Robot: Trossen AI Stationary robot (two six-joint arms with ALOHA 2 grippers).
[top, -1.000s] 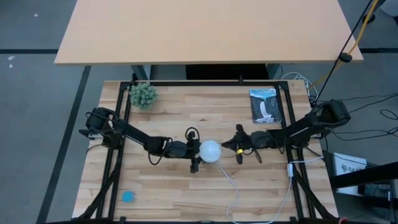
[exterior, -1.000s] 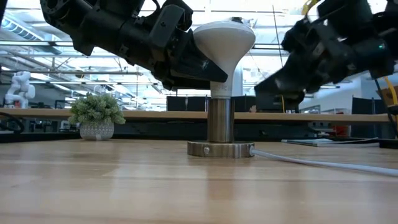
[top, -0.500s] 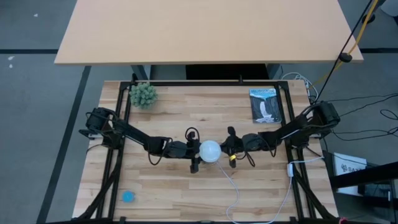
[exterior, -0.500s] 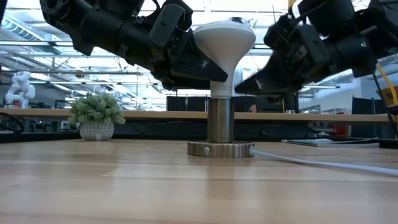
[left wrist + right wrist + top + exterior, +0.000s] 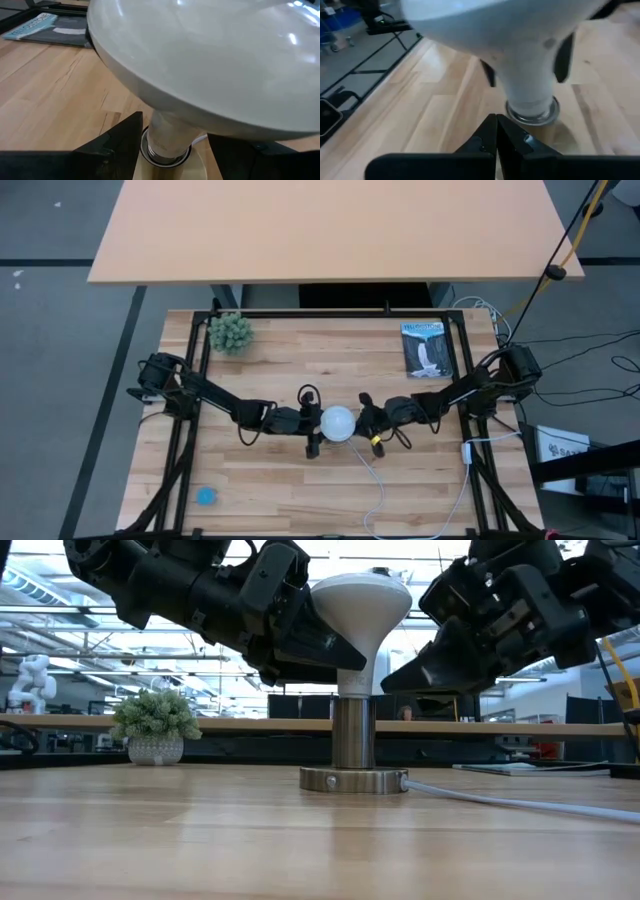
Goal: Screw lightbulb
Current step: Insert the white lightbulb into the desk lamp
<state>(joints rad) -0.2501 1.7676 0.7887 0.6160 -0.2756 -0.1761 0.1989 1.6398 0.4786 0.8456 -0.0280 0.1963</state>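
At the centre of the high view, the lightbulb (image 5: pixel 338 422) stands upright with its neck in a metal socket (image 5: pixel 352 748) on the wooden table (image 5: pixel 290 365), a white cord (image 5: pixel 378 485) running from the base toward the bottom edge. The left gripper (image 5: pixel 313 423) comes in from the picture's left and pinches the bulb's tapered neck between its spread fingers (image 5: pixel 117 142). The right gripper (image 5: pixel 367 423), fingers pressed together and holding nothing, sits just beside the bulb on its right.
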